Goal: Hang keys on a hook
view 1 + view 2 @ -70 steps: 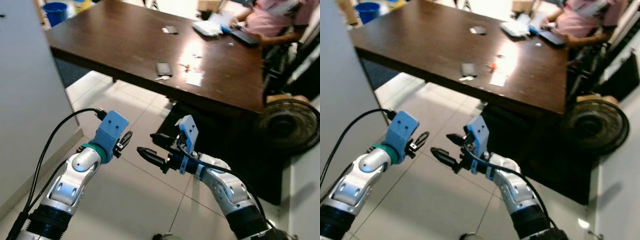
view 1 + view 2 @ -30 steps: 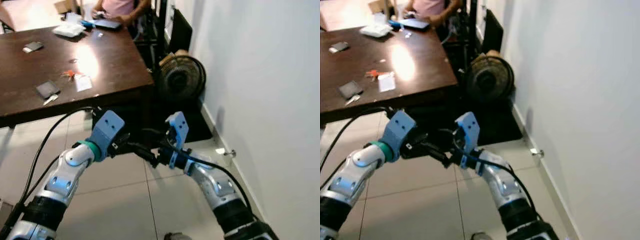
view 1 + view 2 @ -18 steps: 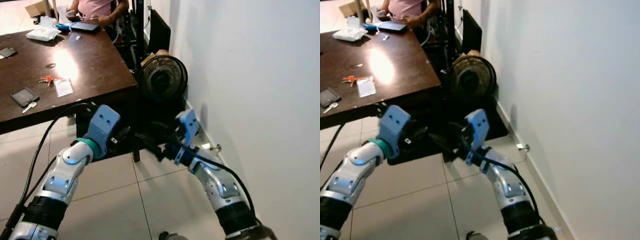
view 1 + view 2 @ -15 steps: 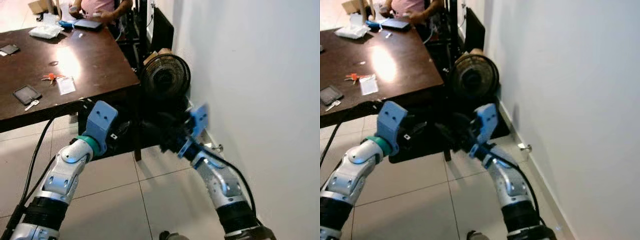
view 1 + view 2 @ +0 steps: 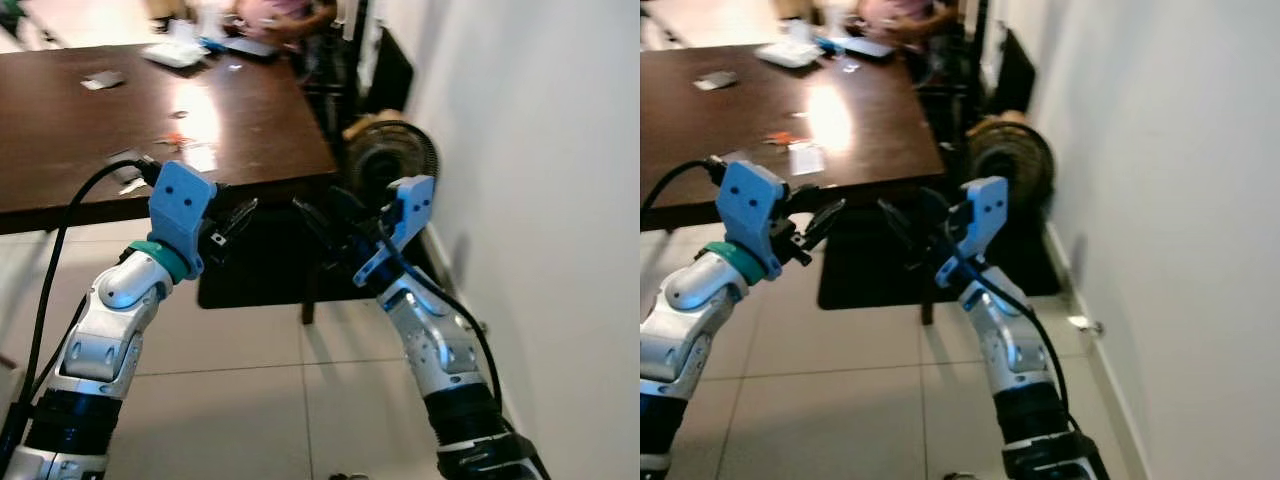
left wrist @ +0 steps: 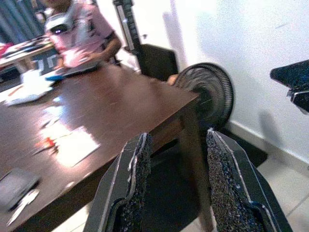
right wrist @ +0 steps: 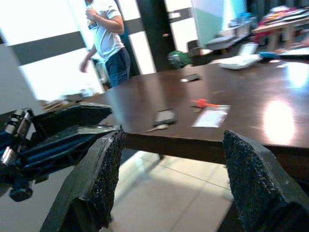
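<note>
The head camera's two eyes look forward and down over both raised arms toward a dark wooden table (image 5: 250, 120) and a white wall (image 5: 560, 200), the right eye shifted slightly sideways. The left wrist camera looks between its fingers (image 6: 133, 183) close to the table corner, toward a floor fan (image 6: 205, 92). The right wrist camera faces back across the same tabletop from low beside it

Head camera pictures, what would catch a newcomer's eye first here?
First the two silver arms raised in front, the left claw and right claw both open and empty above the tiled floor. Behind them stands a dark wooden table with red-tagged keys lying on top, and a black fan by the white wall.
</note>
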`<state>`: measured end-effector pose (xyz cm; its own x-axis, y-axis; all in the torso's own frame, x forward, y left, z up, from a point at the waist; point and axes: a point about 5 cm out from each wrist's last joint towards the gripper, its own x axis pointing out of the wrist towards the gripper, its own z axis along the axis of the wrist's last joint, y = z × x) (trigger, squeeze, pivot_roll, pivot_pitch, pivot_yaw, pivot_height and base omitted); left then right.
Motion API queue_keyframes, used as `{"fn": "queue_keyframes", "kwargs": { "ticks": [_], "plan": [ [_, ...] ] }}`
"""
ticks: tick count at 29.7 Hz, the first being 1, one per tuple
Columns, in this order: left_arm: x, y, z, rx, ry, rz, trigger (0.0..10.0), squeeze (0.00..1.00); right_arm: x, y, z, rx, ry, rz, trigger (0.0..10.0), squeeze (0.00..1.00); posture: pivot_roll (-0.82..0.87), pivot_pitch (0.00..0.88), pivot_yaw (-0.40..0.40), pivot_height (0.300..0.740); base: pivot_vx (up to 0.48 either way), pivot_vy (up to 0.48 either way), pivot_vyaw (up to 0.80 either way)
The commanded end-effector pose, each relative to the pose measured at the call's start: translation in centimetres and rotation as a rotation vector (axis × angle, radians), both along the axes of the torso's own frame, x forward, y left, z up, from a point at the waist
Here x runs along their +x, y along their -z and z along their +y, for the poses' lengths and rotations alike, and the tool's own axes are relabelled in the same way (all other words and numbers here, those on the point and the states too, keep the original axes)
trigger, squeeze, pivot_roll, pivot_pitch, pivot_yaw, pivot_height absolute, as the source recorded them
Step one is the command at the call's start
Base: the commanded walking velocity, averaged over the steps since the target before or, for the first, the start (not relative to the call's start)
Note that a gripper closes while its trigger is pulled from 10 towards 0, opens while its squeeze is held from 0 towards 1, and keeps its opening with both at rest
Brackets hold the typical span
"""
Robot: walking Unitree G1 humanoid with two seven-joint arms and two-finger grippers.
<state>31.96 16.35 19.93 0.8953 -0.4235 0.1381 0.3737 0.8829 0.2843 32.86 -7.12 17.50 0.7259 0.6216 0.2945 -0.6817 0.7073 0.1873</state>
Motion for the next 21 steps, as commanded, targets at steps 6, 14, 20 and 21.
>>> {"fn": "queue_keyframes", "kwargs": {
  "ticks": [6, 14, 20, 21],
  "plan": [
    [-0.3, 0.1, -1.1, 0.031, 0.051, 0.006, 10.0, 0.00, -0.4, 0.8, -0.2, 0.002, 0.019, 0.019, 10.0, 0.00, 0.09, 0.000, 0.061, 0.740, 0.000, 0.000, 0.76],
    [-0.6, -0.4, -1.3, 0.036, 0.058, 0.000, 10.0, 0.00, -0.4, 0.9, -0.1, 0.004, 0.023, 0.022, 10.0, 0.00, 0.09, 0.000, 0.061, 0.740, 0.000, 0.000, 0.76],
    [-0.6, -0.4, -1.4, 0.037, 0.061, -0.002, 10.0, 0.00, -0.4, 1.0, 0.0, -0.001, 0.024, 0.022, 10.0, 0.00, 0.09, 0.000, 0.059, 0.740, 0.000, 0.000, 0.76],
    [-0.6, -0.4, -1.4, 0.037, 0.061, -0.002, 10.0, 0.00, -0.4, 1.0, 0.0, -0.001, 0.024, 0.022, 10.0, 0.00, 0.09, 0.000, 0.059, 0.740, 0.000, 0.000, 0.76]
  ]
}}
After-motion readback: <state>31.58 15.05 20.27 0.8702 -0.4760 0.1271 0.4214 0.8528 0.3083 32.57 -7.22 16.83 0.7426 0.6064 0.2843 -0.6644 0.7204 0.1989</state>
